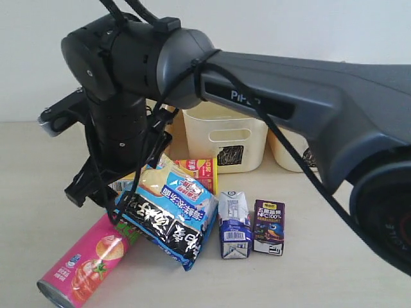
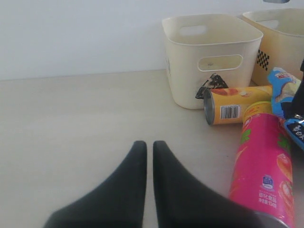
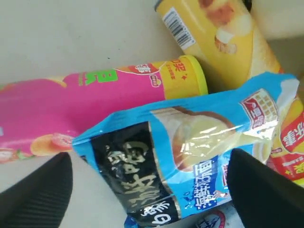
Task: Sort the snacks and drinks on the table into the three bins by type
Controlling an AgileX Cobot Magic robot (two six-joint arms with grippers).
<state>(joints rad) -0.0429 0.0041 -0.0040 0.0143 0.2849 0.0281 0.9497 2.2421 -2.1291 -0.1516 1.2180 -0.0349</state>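
**Desk:** What is held by the right tool [image 3: 149, 159]?

**Photo:** Nothing can be said to be gripped. The tool is spread wide, and the blue bag [image 3: 190, 142] is framed between its fingers [image 3: 38, 194]. Whether the bag is touched cannot be told.

**Desk:** And the left tool [image 2: 146, 146]?

**Photo:** It is seen all but closed, with only a thin slit shown between the fingers, and nothing is held. Bare surface [image 2: 71, 118] is seen beyond it.

**Desk:** Where is the blue bag placed in the exterior view?

**Photo:** It is shown near the middle, tilted and propped across the pink tube [image 1: 87, 260], which is laid flat at the bag's 8 o'clock. The orange bag [image 1: 198, 168] is tucked behind at 1 o'clock. The yellow tube [image 2: 232, 104] is laid on its side between the pink tube's capped end and a bin [image 2: 209, 57].

**Desk:** And the drinks?

**Photo:** The blue carton [image 1: 234, 226] is laid flat at the bag's 3 o'clock, with the purple carton [image 1: 269, 226] just beside it, farther along the same line. One bin is seen at the cartons' 12 o'clock, and another bin [image 1: 288, 154] is partly hidden by the arm at 1 o'clock.
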